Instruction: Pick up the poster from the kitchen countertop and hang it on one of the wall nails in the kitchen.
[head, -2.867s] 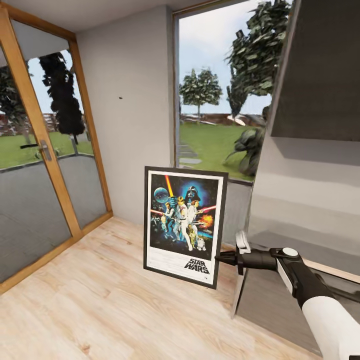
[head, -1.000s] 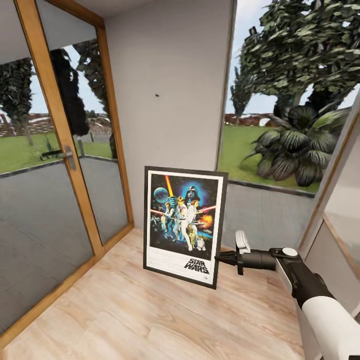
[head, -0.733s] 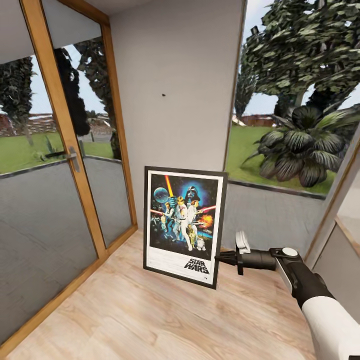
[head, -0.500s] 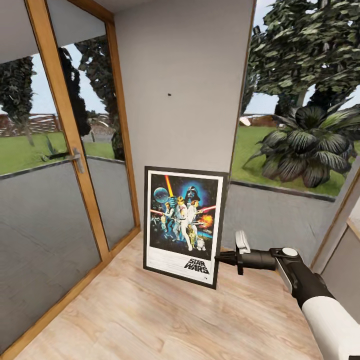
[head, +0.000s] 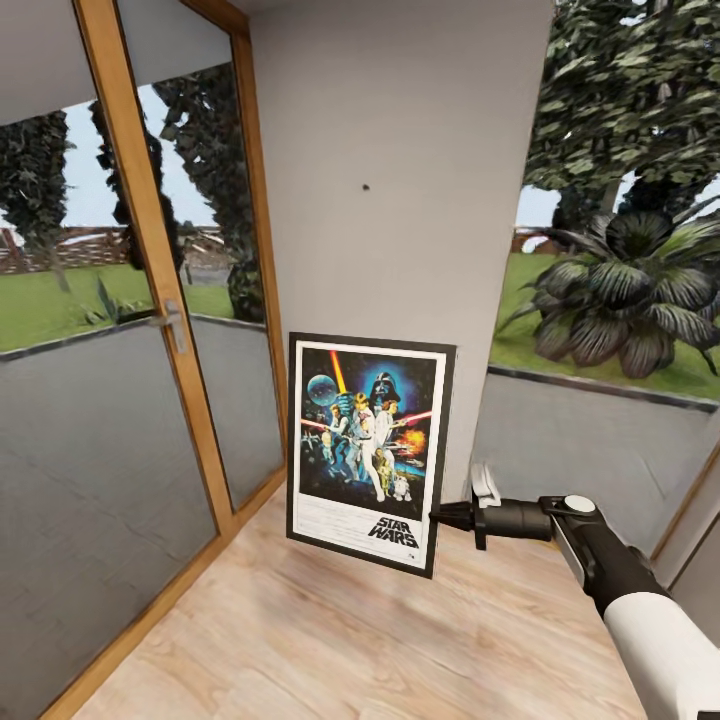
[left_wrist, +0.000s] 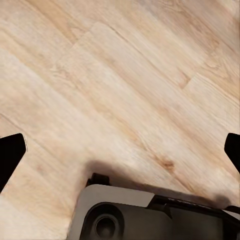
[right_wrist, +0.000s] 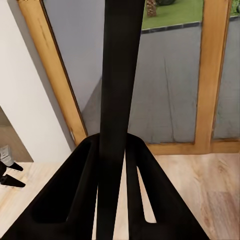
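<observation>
Head view showed the black-framed rectangular Star Wars poster (head: 370, 455) upright above the light plank floor (head: 330, 650), its right edge clamped by the right gripper (head: 440, 516); left gripper (left_wrist: 120, 150) fingers spread apart.

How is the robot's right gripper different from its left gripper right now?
The right gripper is shut on the poster, pinching its right edge; the left gripper is open and holds nothing. The right gripper reaches forward toward the grey wall with the nail; the left gripper points down at the wooden floor. Both have black jaws.
</observation>
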